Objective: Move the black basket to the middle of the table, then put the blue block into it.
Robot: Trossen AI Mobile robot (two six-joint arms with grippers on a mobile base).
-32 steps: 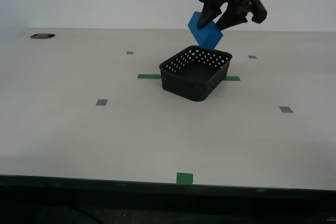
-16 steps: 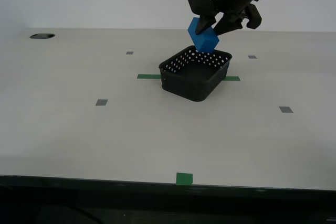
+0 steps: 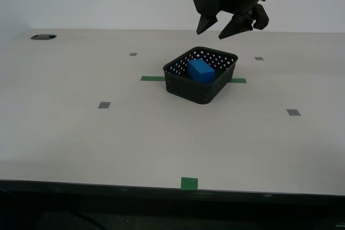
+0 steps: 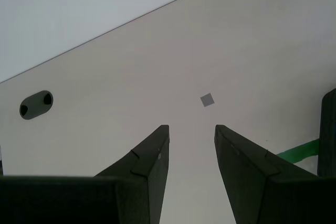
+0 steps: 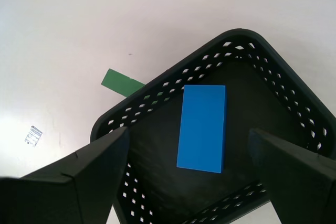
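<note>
The black basket (image 3: 188, 90) stands near the middle of the table (image 3: 81, 133). The blue block (image 3: 200, 71) lies flat on its floor. My first gripper (image 3: 211, 34) hangs open and empty a little above the basket's far side. In the first wrist view the wide-apart jaws of that gripper (image 5: 188, 135) frame the basket (image 5: 157, 98) and the block (image 5: 202, 128) below. My second gripper (image 4: 191, 127) is empty, its fingers a small way apart, low over bare table. A sliver of the basket (image 4: 328, 135) shows at that view's edge. This gripper is out of the exterior view.
A dark cable hole (image 3: 43, 37) sits at the table's far corner on the exterior view's left. Green tape strips (image 3: 153, 78) flank the basket and one (image 3: 189, 183) marks the dark front edge. Small grey tape squares (image 3: 104, 104) dot the top.
My first gripper has opened and let go of the blue block, which has dropped from above the basket's far rim onto the basket floor. The basket has not moved.
</note>
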